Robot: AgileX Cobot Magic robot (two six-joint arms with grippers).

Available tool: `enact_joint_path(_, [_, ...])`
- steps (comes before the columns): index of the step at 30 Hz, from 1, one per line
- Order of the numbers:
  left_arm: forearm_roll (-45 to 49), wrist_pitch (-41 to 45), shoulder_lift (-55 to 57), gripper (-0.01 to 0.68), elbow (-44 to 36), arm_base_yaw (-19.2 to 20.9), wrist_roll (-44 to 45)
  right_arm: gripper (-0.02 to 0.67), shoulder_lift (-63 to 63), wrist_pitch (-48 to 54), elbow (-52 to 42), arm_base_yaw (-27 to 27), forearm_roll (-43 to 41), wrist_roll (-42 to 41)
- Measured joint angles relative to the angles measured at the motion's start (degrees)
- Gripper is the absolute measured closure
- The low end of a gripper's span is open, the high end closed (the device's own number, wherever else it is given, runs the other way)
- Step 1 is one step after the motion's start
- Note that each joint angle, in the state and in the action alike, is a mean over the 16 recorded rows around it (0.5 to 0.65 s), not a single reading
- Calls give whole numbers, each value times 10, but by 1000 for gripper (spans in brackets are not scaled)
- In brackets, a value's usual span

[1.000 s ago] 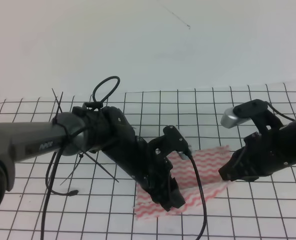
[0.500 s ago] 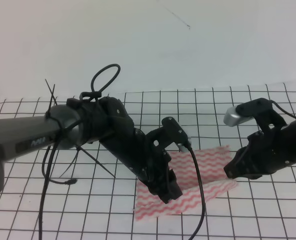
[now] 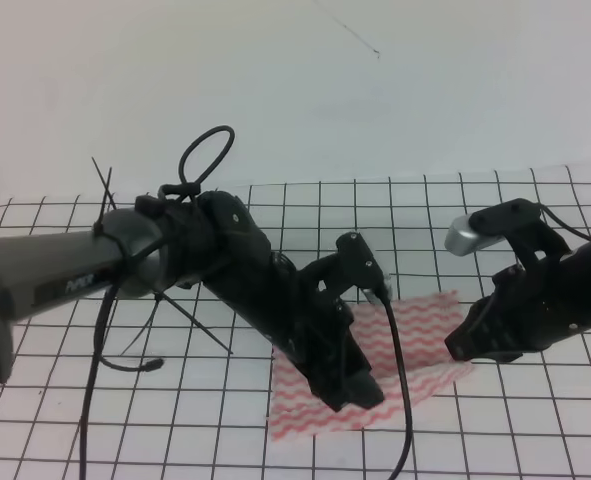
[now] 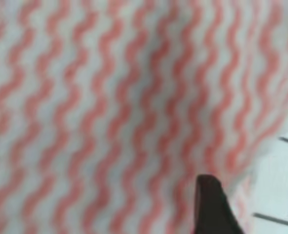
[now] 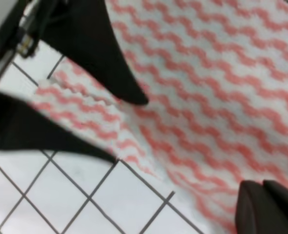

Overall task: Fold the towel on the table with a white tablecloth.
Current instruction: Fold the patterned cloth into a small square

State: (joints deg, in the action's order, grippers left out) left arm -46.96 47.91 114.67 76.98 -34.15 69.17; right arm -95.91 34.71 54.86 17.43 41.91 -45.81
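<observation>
Both grippers are working the towel (image 3: pixel 415 340) on the tablecloth (image 3: pixel 535 210): right gripper (image 5: pixel 126 129) nearly shut at its edge, left gripper (image 3: pixel 360 395) unclear.

The towel (image 3: pixel 415 330) lies on the tablecloth (image 3: pixel 65 420) between both claws.

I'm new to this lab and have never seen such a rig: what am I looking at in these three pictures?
Two black robot arms work over a table covered by a white grid tablecloth. The wide picture looks down from above; the other two come from cameras on each arm's wrist. A towel with pink wavy stripes lies on the cloth. The left claw is low over the towel's near part; its camera sees mostly blurred stripes, so whether it grips is unclear. The right claw sits at the towel's right edge, its dark fingers close together.
</observation>
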Motion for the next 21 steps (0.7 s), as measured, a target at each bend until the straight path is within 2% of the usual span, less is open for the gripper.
enact_joint_path(5, [-11, 8, 8, 326, 0, 1, 16, 650, 0, 7, 0, 0, 0, -1])
enact_joint_path(21, [-43, 8, 19, 347, 0, 31, 44, 650, 0, 20, 0, 0, -2, -6])
